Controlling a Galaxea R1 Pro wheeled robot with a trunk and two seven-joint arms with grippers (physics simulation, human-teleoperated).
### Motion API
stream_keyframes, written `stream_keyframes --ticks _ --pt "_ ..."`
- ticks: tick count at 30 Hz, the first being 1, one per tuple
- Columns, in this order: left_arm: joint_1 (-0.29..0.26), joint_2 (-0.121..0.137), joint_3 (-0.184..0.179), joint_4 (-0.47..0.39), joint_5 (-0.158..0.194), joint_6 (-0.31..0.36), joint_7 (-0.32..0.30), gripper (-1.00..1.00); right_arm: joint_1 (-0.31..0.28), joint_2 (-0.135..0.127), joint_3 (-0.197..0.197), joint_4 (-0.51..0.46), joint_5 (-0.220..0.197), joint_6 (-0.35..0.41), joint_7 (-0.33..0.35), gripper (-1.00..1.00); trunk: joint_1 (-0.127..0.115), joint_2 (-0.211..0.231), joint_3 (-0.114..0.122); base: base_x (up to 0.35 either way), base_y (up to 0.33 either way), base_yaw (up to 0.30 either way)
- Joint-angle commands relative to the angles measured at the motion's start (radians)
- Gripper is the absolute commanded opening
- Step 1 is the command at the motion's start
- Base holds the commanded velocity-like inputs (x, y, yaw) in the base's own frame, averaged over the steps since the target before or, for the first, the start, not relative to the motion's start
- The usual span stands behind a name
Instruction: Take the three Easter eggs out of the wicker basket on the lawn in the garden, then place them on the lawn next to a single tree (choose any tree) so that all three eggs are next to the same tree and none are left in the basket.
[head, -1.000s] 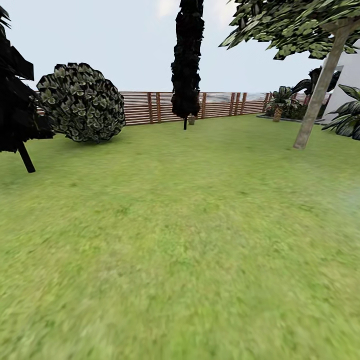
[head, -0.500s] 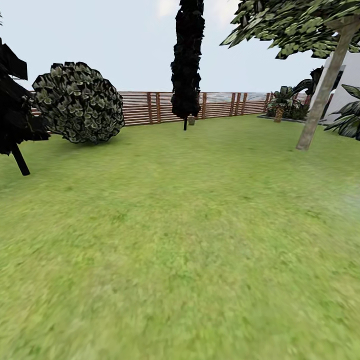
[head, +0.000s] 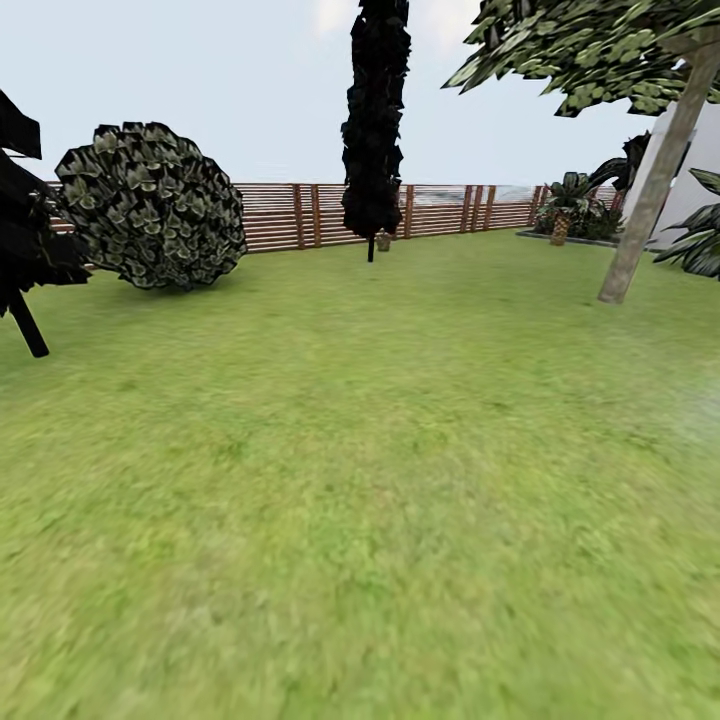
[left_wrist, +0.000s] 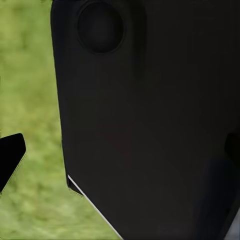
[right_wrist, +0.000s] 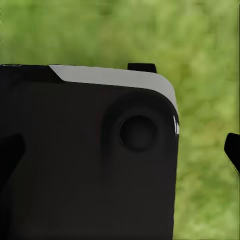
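We are crossing the garden with our arms tucked in rather than reaching, which is why each wrist camera looks past a dark panel of our own body (left_wrist: 150, 125) down at blurred grass; that folded posture suits travel, not picking. In the left wrist view a black fingertip (left_wrist: 10, 155) pokes in at the edge, and in the right wrist view a similar dark tip (right_wrist: 233, 150) sits at the margin, but with so little of either showing we cannot tell whether the jaws stand apart or together. From the head, the lawn (head: 360, 480) spreads broad and mottled green from 6 o'clock up to the brown slatted fence (head: 290, 212) at 12. The tree (head: 655, 170) we judge fit for the eggs rises at 2 o'clock: a straight, smooth grey-brown trunk, leaning slightly, with leaves only overhead. A dark narrow leafy tree (head: 374, 120) stands at 12, and a round shrub (head: 150, 205) at 10. Just beside that dark tree's foot, a small brownish shape (head: 383, 241) may be the wicker basket, though it is too distant to be sure.
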Motion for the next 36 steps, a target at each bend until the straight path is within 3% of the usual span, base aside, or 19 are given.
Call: stream_keyframes --ticks 1,36 --pt "0.000 0.000 0.001 0.000 0.001 -0.001 -0.001 1.00 -0.001 0.000 0.000 0.001 0.000 -0.003 0.001 1.00 0.001 0.000 -0.001 0.338 0.000 0.000" --pt "0.000 0.000 0.000 0.000 0.001 -0.001 -0.001 1.00 -0.001 0.000 0.001 0.001 0.000 -0.003 0.001 1.00 0.001 0.000 -0.001 0.338 0.000 0.000"
